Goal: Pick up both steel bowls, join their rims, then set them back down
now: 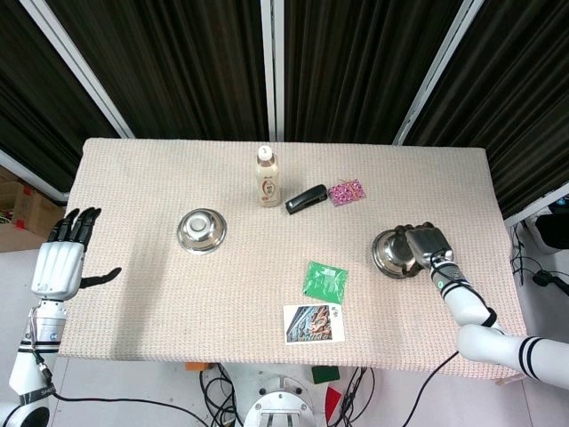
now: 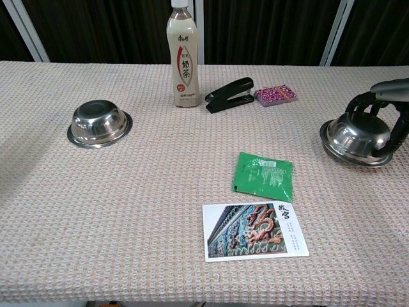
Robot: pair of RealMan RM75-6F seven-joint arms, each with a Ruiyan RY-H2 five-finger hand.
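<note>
Two steel bowls stand upside down on the cloth-covered table (image 1: pixel 133 294). The left bowl (image 1: pixel 202 230) (image 2: pixel 99 123) sits alone left of the middle. The right bowl (image 1: pixel 393 253) (image 2: pixel 356 139) rests on the table near the right edge. My right hand (image 1: pixel 427 245) (image 2: pixel 385 105) lies over it, with fingers (image 2: pixel 358 105) curled round its far side and the thumb down at its right side. My left hand (image 1: pixel 64 253) hovers at the table's left edge, well apart from the left bowl, fingers spread and holding nothing. The chest view does not show it.
A milk tea bottle (image 1: pixel 268 176) (image 2: pixel 181 54) stands at the back middle, with a black stapler (image 1: pixel 306 198) (image 2: pixel 229 96) and a pink packet (image 1: pixel 347 191) (image 2: pixel 275 94) beside it. A green sachet (image 1: pixel 324 279) (image 2: pixel 263 176) and a postcard (image 1: pixel 313 322) (image 2: pixel 254 230) lie at the front.
</note>
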